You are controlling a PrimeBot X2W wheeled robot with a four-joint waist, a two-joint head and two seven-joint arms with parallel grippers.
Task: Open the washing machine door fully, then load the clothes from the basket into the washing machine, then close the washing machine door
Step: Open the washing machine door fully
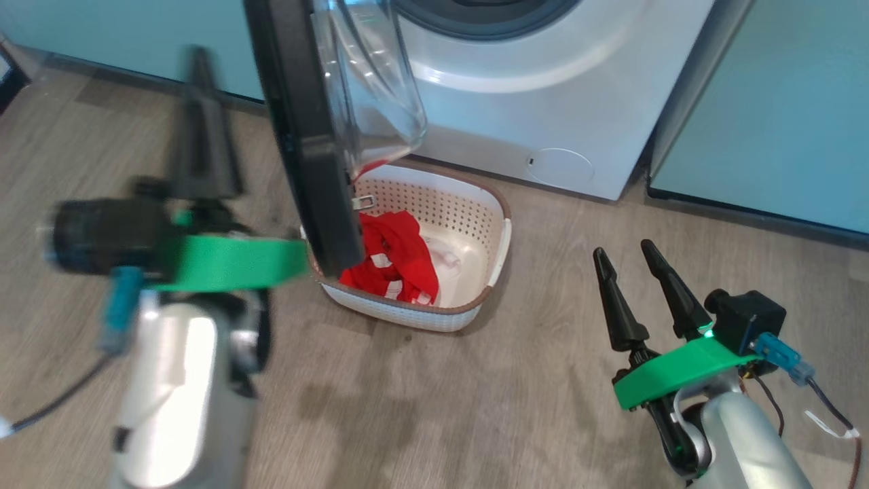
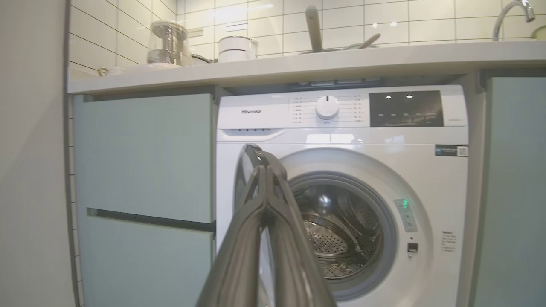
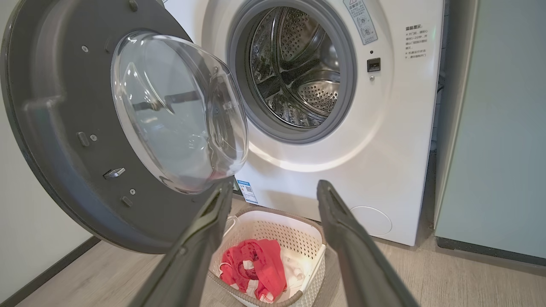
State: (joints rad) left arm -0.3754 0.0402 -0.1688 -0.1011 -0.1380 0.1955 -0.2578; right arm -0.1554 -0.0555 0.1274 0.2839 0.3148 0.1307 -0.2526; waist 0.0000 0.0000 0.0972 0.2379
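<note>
Washing machine door (image 1: 305,136) work looks like the step in hand: the left hand (image 2: 264,183) has its two fingers pressed together with nothing between them, a blunt point that suits nudging a panel rather than gripping cloth. In the head view it is blurred and sits just left of the door's black outer face; whether it touches I cannot tell. The door stands swung out roughly square to the washing machine (image 1: 543,102), leaving the steel drum (image 3: 298,76) open to view. Its lower edge hangs over the left end of the basket (image 1: 506,224) (which is why part of the load is hidden from above). I judge it not yet fully open, so a further push outward would clear the basket. Inside the basket lie the clothes (image 1: 397,261), red with white stripes and a small white piece at the right, untouched. The right hand (image 1: 623,250) is held over the wooden floor (image 1: 475,407) well right of the basket, fingers spread and empty. It is probably parked there to stay out of the door's swing and be ready to reach for the laundry.
</note>
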